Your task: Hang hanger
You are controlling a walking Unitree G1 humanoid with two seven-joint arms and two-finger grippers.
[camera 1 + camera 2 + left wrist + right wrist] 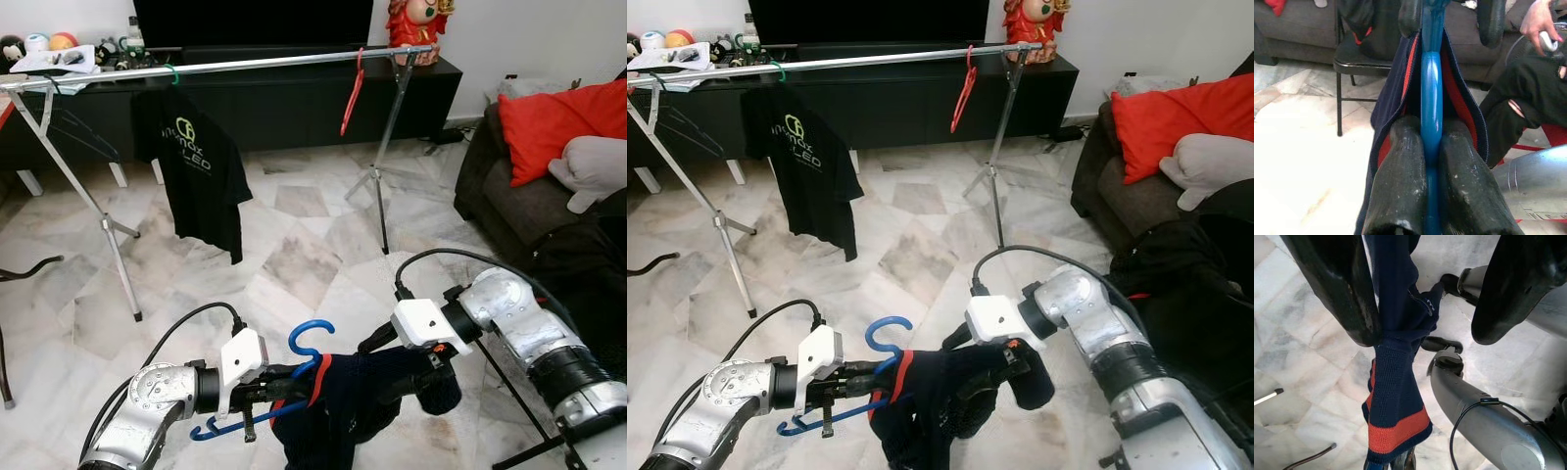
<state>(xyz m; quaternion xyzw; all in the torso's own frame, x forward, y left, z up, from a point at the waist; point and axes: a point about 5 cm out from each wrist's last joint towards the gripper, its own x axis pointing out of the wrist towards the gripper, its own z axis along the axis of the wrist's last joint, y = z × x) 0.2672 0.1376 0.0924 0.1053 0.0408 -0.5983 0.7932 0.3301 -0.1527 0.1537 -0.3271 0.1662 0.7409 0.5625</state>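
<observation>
while the garment is being dressed onto the blue hanger [312,345], the task is judged to be at its loading step. the hanger is clamped low down by the left end effector [1431,161]; the navy garment [358,397] is draped over it, and its cloth is by the right end effector [1420,316], whose grip is open. next, carrying to the rail [245,65] seems called for. only "led" is readable on the black t-shirt [196,166].
</observation>
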